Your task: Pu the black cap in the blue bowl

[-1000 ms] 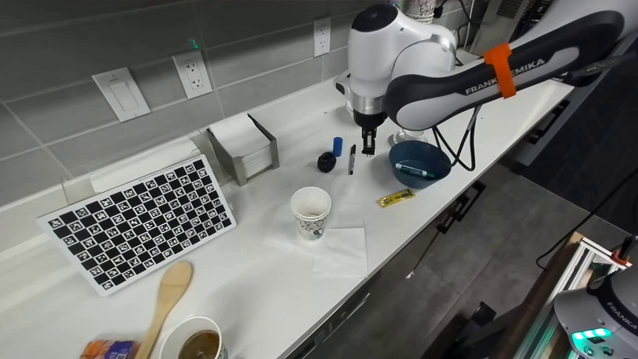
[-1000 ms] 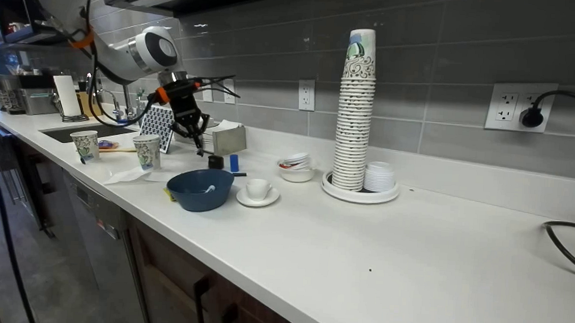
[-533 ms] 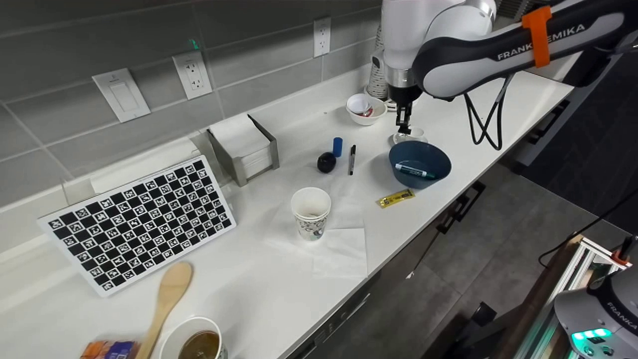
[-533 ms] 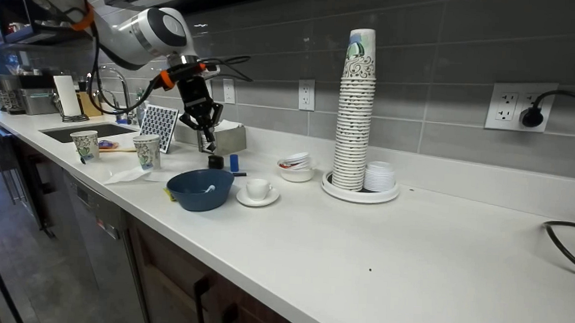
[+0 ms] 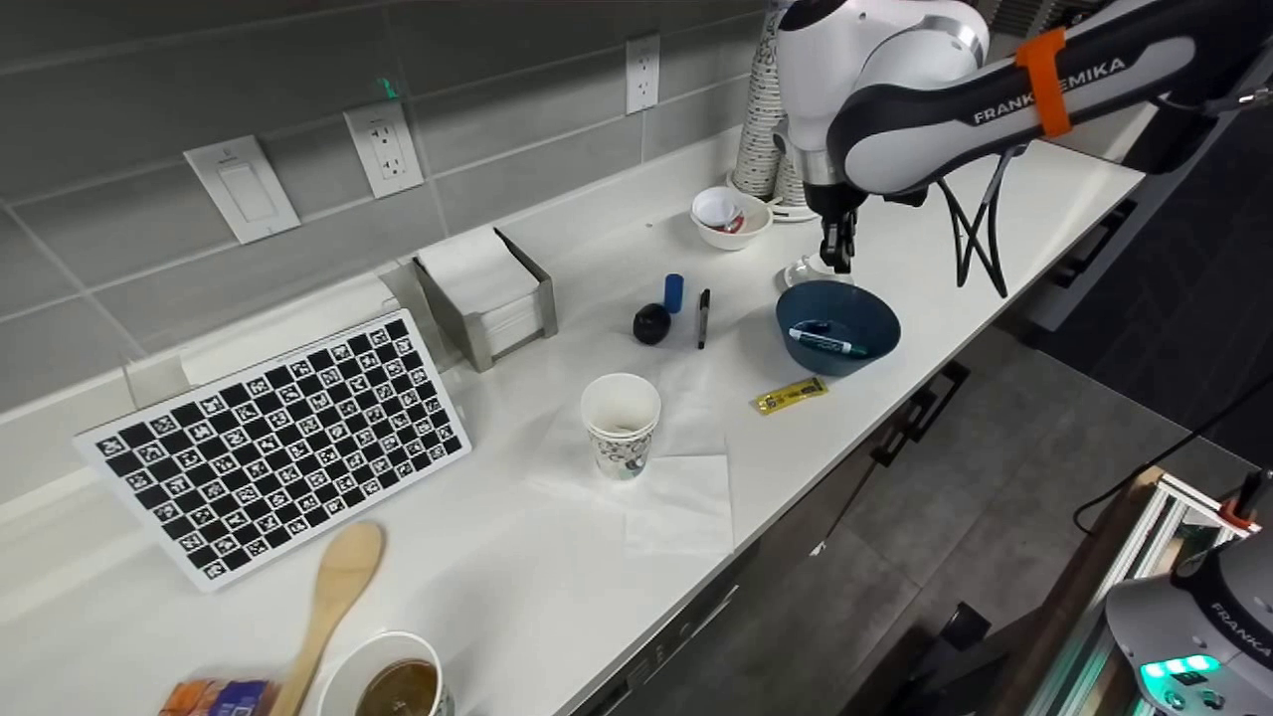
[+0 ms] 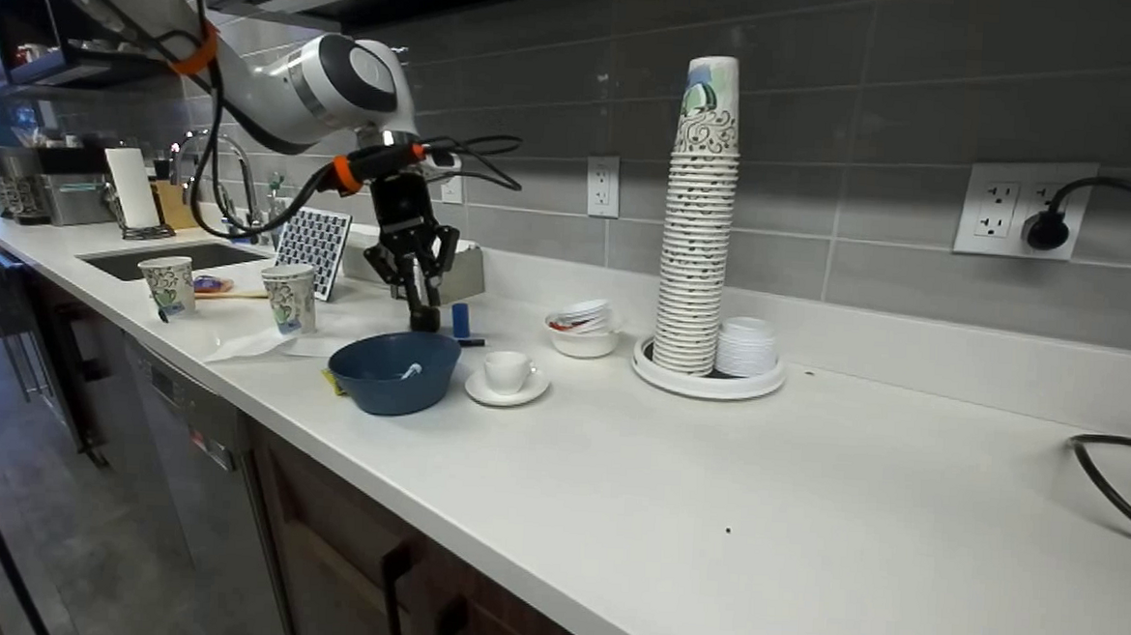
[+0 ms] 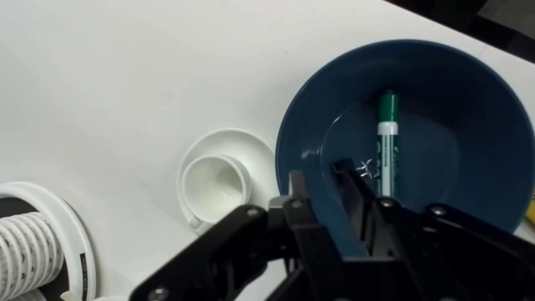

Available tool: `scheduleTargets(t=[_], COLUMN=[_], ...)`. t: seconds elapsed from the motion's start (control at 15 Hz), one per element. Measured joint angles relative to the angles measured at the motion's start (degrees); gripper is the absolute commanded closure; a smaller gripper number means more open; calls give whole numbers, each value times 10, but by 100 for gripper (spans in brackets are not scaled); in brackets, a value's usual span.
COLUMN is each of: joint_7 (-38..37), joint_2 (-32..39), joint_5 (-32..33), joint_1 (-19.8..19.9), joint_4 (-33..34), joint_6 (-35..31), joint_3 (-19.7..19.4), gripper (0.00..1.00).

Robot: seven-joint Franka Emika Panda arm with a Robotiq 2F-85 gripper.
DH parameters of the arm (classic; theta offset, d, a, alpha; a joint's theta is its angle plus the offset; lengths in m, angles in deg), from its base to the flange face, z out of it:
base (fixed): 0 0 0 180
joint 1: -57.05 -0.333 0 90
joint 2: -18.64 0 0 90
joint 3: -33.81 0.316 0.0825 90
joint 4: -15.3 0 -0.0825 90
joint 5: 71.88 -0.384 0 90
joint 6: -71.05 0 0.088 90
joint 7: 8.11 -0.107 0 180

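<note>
A round black piece (image 5: 651,323), which looks like the cap, sits on the counter beside a blue cylinder. In an exterior view the gripper overlaps its spot (image 6: 424,322). The dark blue bowl (image 5: 867,308) stands near the counter's front edge; it also shows in the wrist view (image 7: 430,142). A green marker (image 7: 388,146) lies in it. My gripper (image 5: 838,264) hangs above the bowl's mug side. In the wrist view its fingers (image 7: 321,171) are apart, with only bowl between them. A dark patch in the bowl by the marker may be a reflection; I cannot tell.
A white mug (image 7: 215,188) on a saucer is beside the bowl. A black pen (image 5: 703,318), a yellow packet (image 5: 791,395) and paper cups (image 5: 621,423) are nearby. A small white bowl (image 5: 731,224) and a tall cup stack (image 6: 699,228) stand toward the wall.
My gripper has moved from over the counter near the pen to over the bowl's mug side. A dark patch shows in the bowl that earlier frames lack. The round black piece has not moved.
</note>
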Motion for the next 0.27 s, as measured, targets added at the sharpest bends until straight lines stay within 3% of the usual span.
scheduleTargets(t=[0.2,0.27], joint_7=[19,34], joint_2=[-6,-11], joint_5=[-16,-29], joint_1=[1,2], joint_4=[1,1], joint_6=[0,-4], joint_3=[0,0], gripper=[18,35])
